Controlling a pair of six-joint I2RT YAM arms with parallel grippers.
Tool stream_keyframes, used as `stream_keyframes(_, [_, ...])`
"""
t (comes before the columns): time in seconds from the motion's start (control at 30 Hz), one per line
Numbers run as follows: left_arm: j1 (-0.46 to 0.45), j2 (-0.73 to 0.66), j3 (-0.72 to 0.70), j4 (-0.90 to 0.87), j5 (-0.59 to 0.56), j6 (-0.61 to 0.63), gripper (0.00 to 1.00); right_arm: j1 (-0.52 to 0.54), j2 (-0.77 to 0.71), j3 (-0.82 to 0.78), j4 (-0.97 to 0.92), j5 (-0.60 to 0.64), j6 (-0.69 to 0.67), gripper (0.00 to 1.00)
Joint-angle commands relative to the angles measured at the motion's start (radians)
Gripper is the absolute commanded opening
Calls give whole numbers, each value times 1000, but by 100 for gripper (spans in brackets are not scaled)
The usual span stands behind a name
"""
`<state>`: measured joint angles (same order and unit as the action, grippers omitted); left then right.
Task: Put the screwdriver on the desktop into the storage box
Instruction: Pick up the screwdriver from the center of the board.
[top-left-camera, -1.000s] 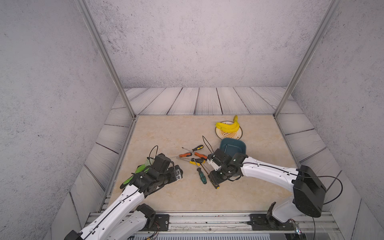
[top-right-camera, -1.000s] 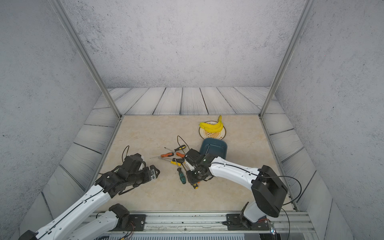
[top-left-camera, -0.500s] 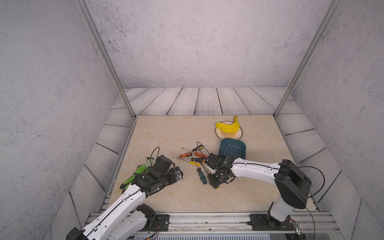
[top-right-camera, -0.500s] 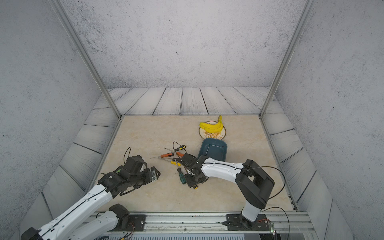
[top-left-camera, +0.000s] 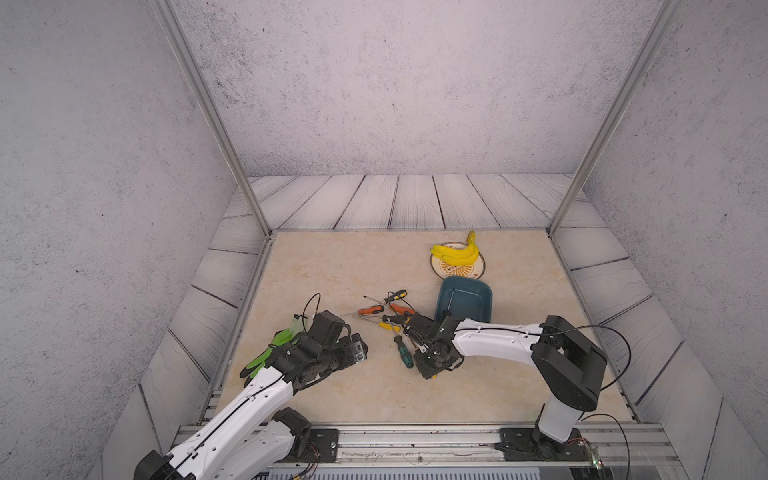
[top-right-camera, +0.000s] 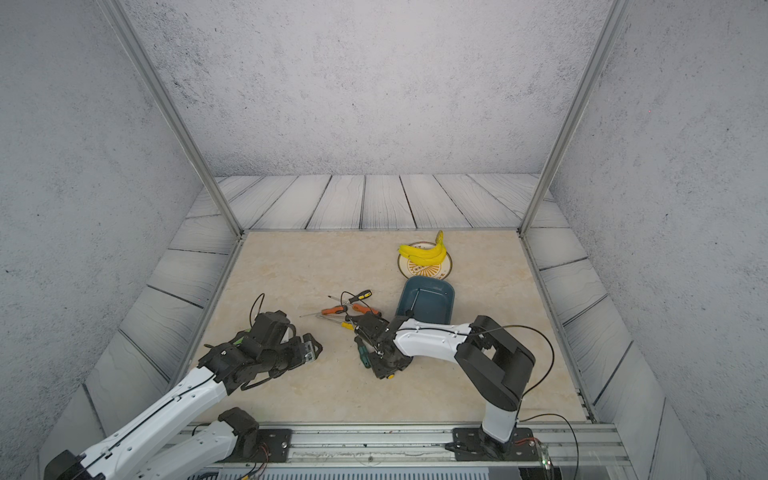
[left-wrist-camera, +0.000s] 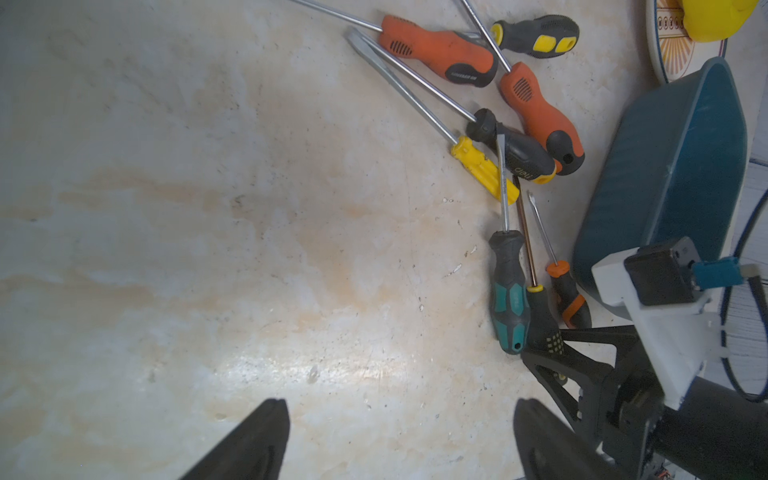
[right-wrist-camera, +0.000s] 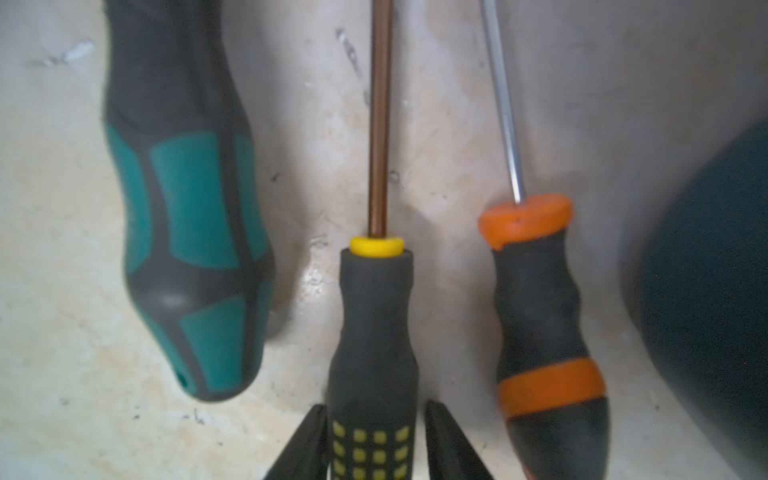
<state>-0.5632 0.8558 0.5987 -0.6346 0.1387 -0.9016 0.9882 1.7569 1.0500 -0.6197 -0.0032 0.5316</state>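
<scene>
Now R gripper (right-wrist-camera: 374, 405) is narrowed further round black-yellow screwdriver (right-wrist-camera: 374, 311) handle between its jaws; clamp can't be confirmed, so lift isn't due. L gripper (left-wrist-camera: 401, 403): wide.

Left claw (left-wrist-camera: 400, 409) spread wide, low, arm stretched behind it. Right claw (right-wrist-camera: 374, 405) low, fingers (right-wrist-camera: 307, 449) narrowly apart, grip unclear; forearm level behind, elbow raised.

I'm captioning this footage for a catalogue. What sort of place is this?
Probably a robot lab test booth, not a workshop: two robot arms mounted on a front rail, grey wall panels closing in the desktop, and staged props: screwdrivers, a storage box, bananas.
</scene>
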Motion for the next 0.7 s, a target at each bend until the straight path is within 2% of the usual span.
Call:
stream_keyframes(0.0, [1,-1,-17,9,1,-4,91,7,24,8,-1,29,15,39])
stream_keyframes(0.33, [2,-4,-19,11,2,-6,91,15,-57,0,-61,31,24,28])
stream_keyframes(0.67, [1,7,-10,25,10,-7,90,15,-222,-22,-144,37,21,23])
